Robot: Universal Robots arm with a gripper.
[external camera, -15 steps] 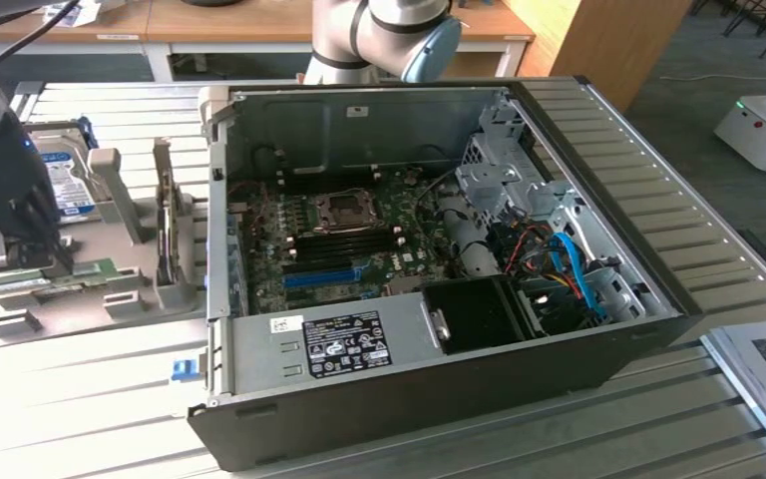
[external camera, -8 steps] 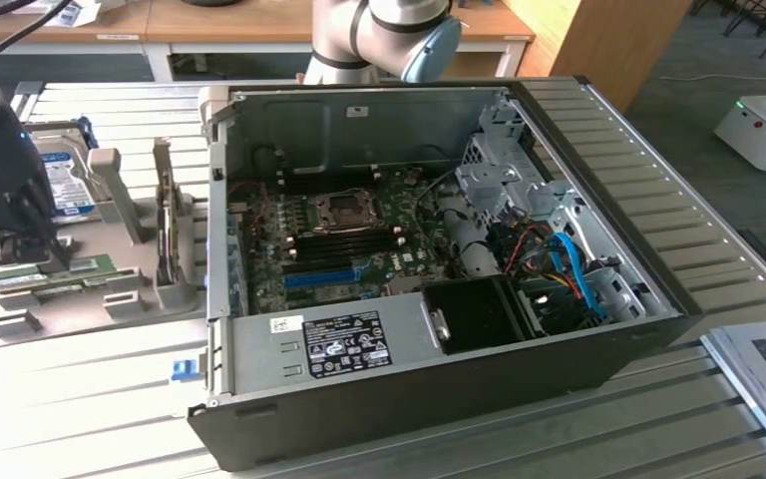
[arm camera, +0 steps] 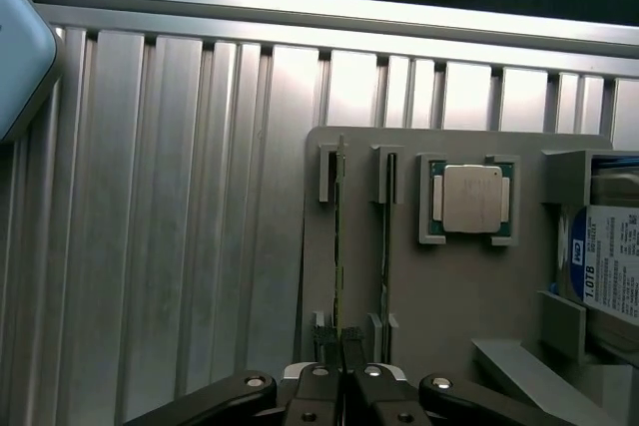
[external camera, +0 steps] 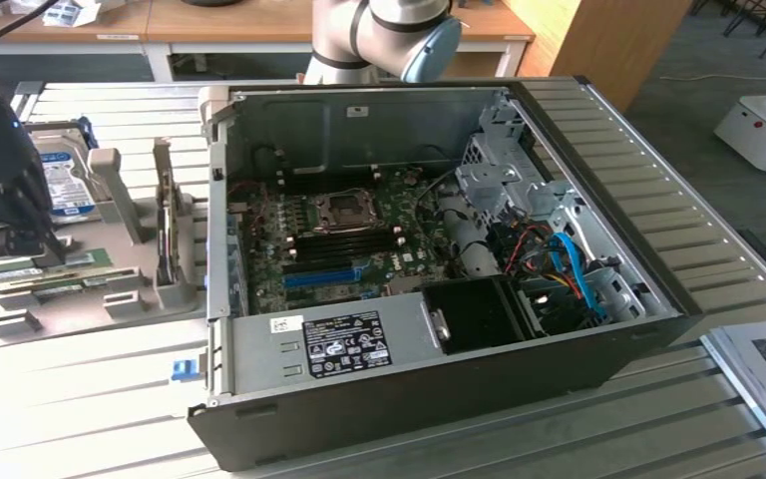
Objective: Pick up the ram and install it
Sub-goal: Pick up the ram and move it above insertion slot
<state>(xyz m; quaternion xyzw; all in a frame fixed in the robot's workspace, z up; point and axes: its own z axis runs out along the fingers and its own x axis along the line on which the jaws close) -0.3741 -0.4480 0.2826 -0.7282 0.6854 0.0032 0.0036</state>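
Fingers (arm camera: 353, 348) pinched narrow near the middle of the ram (arm camera: 339, 236), bottom centre of frame; off-centre grip could cock it, jamming in the slot.

The computer case (external camera: 397, 399) lies open on the counter (external camera: 91, 399), with the motherboard (external camera: 343, 239) flat on its floor. The holder (external camera: 77, 309) sits just beside the case, to the exterior view's left. The ram is held in the gripper, lifted out of its slot in the holder. A second stick (arm camera: 386, 236) stands in the next slot, then come the processor (arm camera: 477, 199) and the hard drive (arm camera: 609, 266). The gripper (arm camera: 339, 351) sits near the middle of the ram, a finger on either side.
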